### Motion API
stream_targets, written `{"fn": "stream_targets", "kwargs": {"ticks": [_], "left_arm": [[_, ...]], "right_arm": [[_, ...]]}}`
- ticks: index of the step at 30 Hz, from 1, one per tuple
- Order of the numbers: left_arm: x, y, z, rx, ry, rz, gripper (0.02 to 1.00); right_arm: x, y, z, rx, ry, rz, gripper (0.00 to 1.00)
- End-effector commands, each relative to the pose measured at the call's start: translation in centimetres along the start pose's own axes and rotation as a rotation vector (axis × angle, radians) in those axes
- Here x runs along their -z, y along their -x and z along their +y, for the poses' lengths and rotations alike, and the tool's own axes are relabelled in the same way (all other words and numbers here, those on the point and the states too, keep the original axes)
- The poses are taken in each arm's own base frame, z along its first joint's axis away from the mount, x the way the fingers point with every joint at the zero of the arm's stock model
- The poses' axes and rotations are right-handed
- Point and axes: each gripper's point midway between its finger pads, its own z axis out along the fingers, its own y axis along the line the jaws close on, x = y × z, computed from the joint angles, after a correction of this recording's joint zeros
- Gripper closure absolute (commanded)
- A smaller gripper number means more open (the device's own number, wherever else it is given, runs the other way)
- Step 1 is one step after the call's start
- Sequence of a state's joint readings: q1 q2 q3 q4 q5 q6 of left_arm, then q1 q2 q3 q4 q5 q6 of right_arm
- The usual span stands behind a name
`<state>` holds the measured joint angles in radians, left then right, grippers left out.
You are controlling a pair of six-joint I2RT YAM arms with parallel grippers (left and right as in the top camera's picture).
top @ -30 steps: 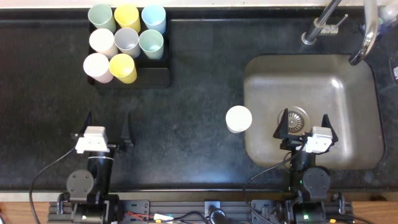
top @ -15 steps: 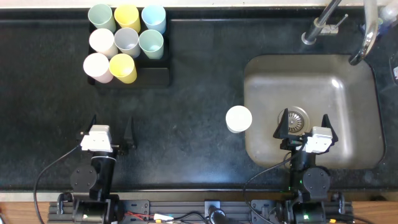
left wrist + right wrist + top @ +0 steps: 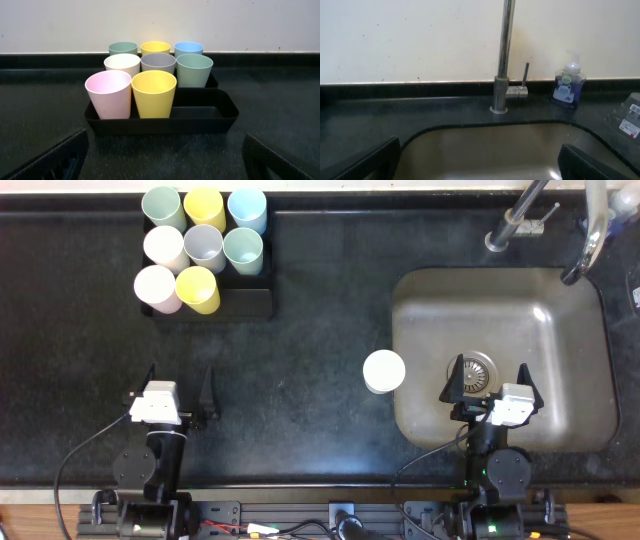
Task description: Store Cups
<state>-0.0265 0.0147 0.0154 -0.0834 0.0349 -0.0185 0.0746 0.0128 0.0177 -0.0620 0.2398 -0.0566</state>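
A dark stone countertop [image 3: 320, 320] carries a black tray [image 3: 256, 304] at its far left, holding eight cups [image 3: 204, 246] with one near corner slot free. The last white cup [image 3: 384, 371] stands alone just beside the sink [image 3: 560, 435]. Its pickup looks not yet begun: the left gripper [image 3: 179, 376] and right gripper [image 3: 489, 368] sit wide open and empty. Next, a gripper must close on that cup, and nothing blocks the path to the tray.

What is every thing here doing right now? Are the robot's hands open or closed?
left hand: open, holding nothing.
right hand: open, holding nothing, over the sink.
tray: one corner spot free.
eight cups: upright in the tray.
white cup: alone on the counter beside the sink, outside the tray.
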Motion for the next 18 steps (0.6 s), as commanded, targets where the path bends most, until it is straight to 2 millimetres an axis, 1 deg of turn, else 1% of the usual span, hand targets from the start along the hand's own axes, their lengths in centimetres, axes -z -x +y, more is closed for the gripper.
{"fn": "stream_targets", "kwargs": {"ticks": [1, 11, 12, 15, 18], "left_arm": [[0.0, 0.0, -0.3, -0.019, -0.016, -0.007, 0.023], [0.0, 0.0, -0.3, -0.019, -0.016, -0.007, 0.018], [0.0, 0.0, -0.3, -0.019, -0.016, -0.007, 0.018], [0.0, 0.0, -0.3, -0.019, -0.016, -0.007, 0.018], [0.0, 0.0, -0.3, -0.019, -0.016, -0.007, 0.020]], "right_arm": [[0.0, -0.3, 0.2, 0.003, 0.008, -0.002, 0.003], [0.0, -0.3, 0.3, -0.001, 0.015, -0.002, 0.003], [0.0, -0.1, 0.3, -0.003, 0.015, -0.011, 0.005], [0.4, 2.9, 0.3, -0.016, 0.017, -0.072, 0.005], [1.5, 5.8, 0.5, -0.008, 0.042, -0.036, 0.003]]}}
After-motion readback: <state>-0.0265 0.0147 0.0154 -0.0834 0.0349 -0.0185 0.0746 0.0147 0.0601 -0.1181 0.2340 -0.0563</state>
